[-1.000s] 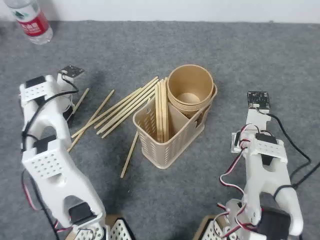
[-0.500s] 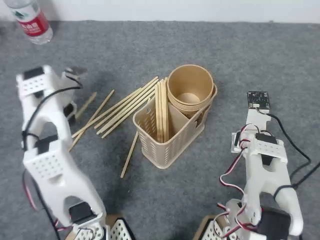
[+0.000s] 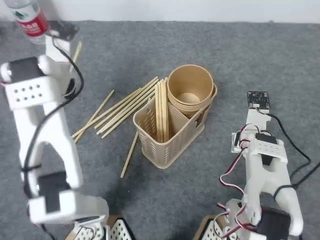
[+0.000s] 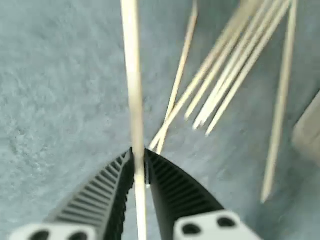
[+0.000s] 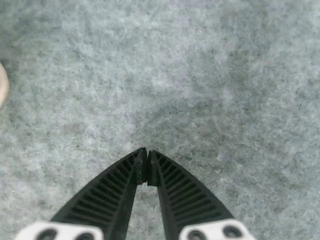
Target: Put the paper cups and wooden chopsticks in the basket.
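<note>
Left claw point(image 4: 139, 152) is clamped shut on one thin pale wooden chopstick point(image 4: 131, 75), pinched across its width, with a long part sticking out past the tips, held above the grey carpeted desk point(image 3: 240, 55). It sits near a clear plastic bottle point(image 3: 30, 20) at the desk's far corner. Stick looks light, stiff and smooth, so it will likely pivot or slide in a two-point pinch; a grip nearer the middle should swing less. Loose wooden chopsticks point(image 3: 125, 107) lie fanned on the desk just beside the beige slotted plastic basket point(image 3: 150, 135), and a single one point(image 3: 129, 155) lies apart in front. Cannot tell if the fan's ends touch the rim. They lie flat and thin on the carpet, so each needs a pinch from above across its width. More chopsticks point(image 3: 161, 110) already stand in one basket compartment, stacked brown paper cups point(image 3: 190, 90) in the other. Right claw point(image 5: 146, 152) is closed on nothing over bare carpet, on the basket's other side.
</note>
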You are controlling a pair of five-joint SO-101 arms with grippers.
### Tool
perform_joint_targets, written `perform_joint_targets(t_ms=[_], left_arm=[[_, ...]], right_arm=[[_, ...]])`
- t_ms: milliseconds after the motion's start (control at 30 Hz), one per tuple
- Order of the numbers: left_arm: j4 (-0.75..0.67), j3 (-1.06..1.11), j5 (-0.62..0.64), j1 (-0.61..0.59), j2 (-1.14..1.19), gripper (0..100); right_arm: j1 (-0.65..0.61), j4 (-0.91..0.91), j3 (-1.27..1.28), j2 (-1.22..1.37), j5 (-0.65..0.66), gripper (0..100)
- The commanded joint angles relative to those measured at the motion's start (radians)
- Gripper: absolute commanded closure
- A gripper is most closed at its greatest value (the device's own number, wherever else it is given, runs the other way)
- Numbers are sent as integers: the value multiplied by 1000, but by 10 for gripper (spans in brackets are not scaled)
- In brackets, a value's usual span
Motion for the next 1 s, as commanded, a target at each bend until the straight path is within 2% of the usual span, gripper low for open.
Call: perform_joint_targets(t_ms=[0, 133, 233, 400, 533, 700, 900, 967], left_arm=[[-91, 2, 342, 115, -201, 987], [-115, 4, 595, 281, -341, 988], [-141, 4, 721, 443, -440, 988], [-252, 4, 836, 620, -589, 988], [-324, 79, 842, 741, -674, 988], [-612, 412, 844, 763, -829, 988], [-1120, 1003, 829, 756, -1140, 988], [-1171, 1110, 810, 756, -1208, 988]], right_arm=[[-7, -15, 0, -31, 15, 991], [-7, -15, 0, -31, 15, 991], [-7, -15, 0, -31, 15, 991], [-5, -15, 0, -31, 15, 991], [-7, -15, 0, -31, 15, 991], [-5, -15, 0, -31, 15, 991], [-4, -15, 0, -31, 15, 991], [-5, -16, 0, -31, 15, 991]])
